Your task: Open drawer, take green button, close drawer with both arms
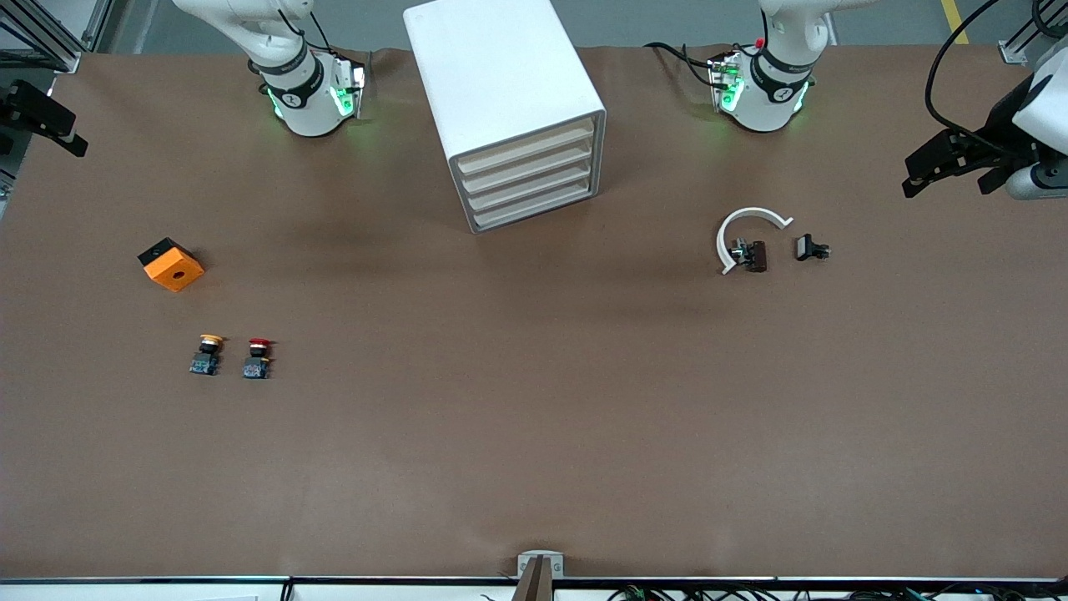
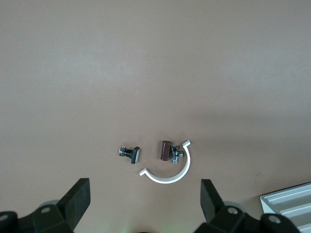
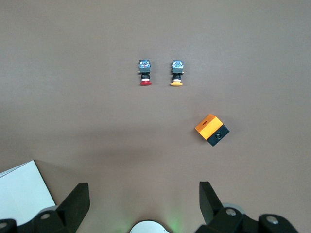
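The white cabinet (image 1: 501,75) stands between the two arm bases, with its four cream drawer fronts (image 1: 531,179) all shut. A corner of it shows in the left wrist view (image 2: 289,206) and the right wrist view (image 3: 22,191). The green button is not in view. My left gripper (image 1: 949,177) hangs high over the left arm's end of the table, open and empty (image 2: 145,189). My right gripper (image 1: 46,125) hangs high over the right arm's end, open and empty (image 3: 143,190).
Toward the right arm's end lie an orange-and-black block (image 1: 171,265), a yellow-capped button (image 1: 207,353) and a red-capped button (image 1: 259,357). Toward the left arm's end lie a white open ring (image 1: 743,229), a small brown part (image 1: 755,255) and a small black part (image 1: 809,247).
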Available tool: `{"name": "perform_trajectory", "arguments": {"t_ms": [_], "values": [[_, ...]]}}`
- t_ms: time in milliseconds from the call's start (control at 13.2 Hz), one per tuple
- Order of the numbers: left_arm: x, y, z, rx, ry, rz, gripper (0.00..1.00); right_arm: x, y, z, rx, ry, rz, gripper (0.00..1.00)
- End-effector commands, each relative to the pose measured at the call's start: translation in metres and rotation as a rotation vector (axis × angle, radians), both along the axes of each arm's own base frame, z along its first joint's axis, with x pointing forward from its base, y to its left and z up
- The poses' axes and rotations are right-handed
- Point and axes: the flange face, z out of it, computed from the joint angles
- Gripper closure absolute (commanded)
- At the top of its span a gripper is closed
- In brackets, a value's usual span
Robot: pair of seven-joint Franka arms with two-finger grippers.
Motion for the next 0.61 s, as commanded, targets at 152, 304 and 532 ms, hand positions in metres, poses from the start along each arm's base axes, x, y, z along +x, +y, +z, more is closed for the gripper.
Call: {"name": "perform_trajectory", "arguments": {"t_ms": [152, 304, 532], "values": [[0.002, -0.001, 0.003, -0.002, 0.005, -0.018, 0.0, -0.007, 0.002, -0.003, 0.014, -0.019, -0.012, 0.0], [0.009, 0.002, -0.002, -0.006, 0.014, -0.01, 0.0, -0.007, 0.001, -0.003, 0.014, -0.018, -0.011, 0.0], [0.032, 0.0, -0.025, -0.023, 0.054, -0.021, 0.0, -0.008, 0.0, -0.001, 0.014, -0.015, -0.013, 0.0]]}}
